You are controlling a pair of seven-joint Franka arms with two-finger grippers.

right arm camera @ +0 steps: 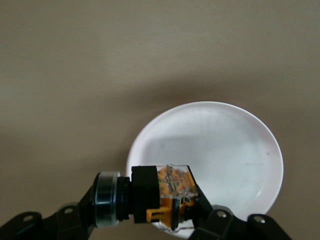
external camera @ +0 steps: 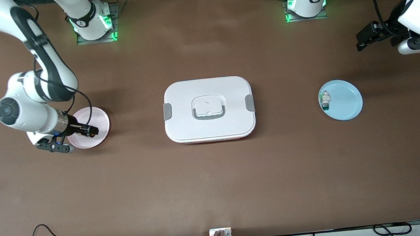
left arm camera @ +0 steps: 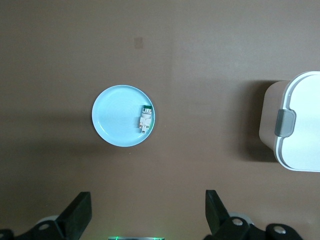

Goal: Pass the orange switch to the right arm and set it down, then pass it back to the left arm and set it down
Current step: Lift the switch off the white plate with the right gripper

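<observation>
The orange switch, black with an orange end, lies crosswise between the fingers of my right gripper, which is shut on it. In the front view the right gripper holds it over the pink plate at the right arm's end of the table. The white box with grey latches stands at the table's middle. Over the table's edge at the left arm's end, my left gripper waits open and holds nothing. Its wrist view shows its own open fingers and the box's end.
A light blue plate lies between the box and the left arm's end, with a small white-and-green component on it; both show in the left wrist view, plate and component. Cables run along the table edge nearest the front camera.
</observation>
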